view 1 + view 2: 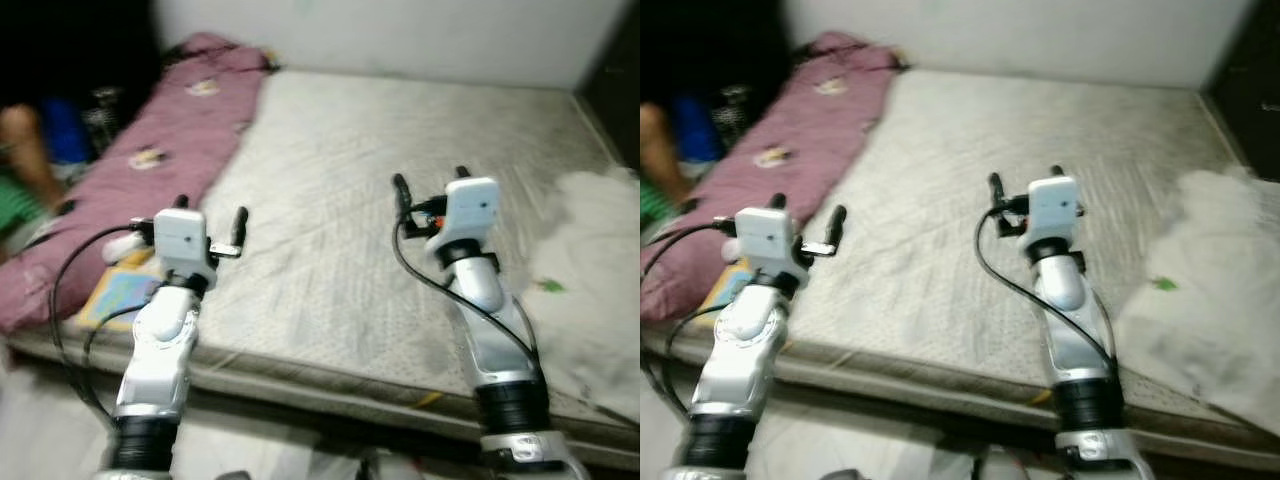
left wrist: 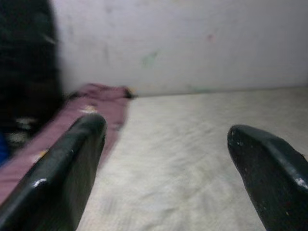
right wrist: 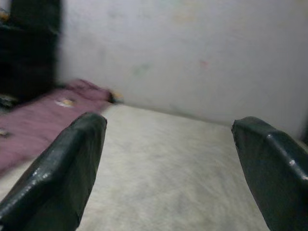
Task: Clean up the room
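Both head views are soft with blur, and the floor strip at the near edge shows only pale and dark shapes that cannot be identified. Over the near edge of the mattress (image 1: 400, 200) the two arms reach forward. The left gripper (image 1: 211, 212) hangs above the near left corner, its black fingers (image 2: 62, 178) spread wide apart with nothing between them. The right gripper (image 1: 430, 182) hovers over the middle of the mattress toward its near edge, fingers equally apart and empty.

Just beside the left arm, at the near left corner, a flat light-blue and yellow thing (image 1: 118, 296) lies partly under the arm; what it is cannot be told. A small white object (image 1: 124, 245) sits just beyond it, too blurred to name.

Along the mattress's left edge a mauve quilt (image 1: 160, 150) with pale printed patches runs from the near corner to the far one. A rumpled white sheet (image 1: 590, 290) with a small green mark is heaped at the right edge.

Past the left edge, part of a person (image 1: 25, 160) is cut off by the frame, against darkness. A pale wall (image 2: 192, 43) stands behind the far edge
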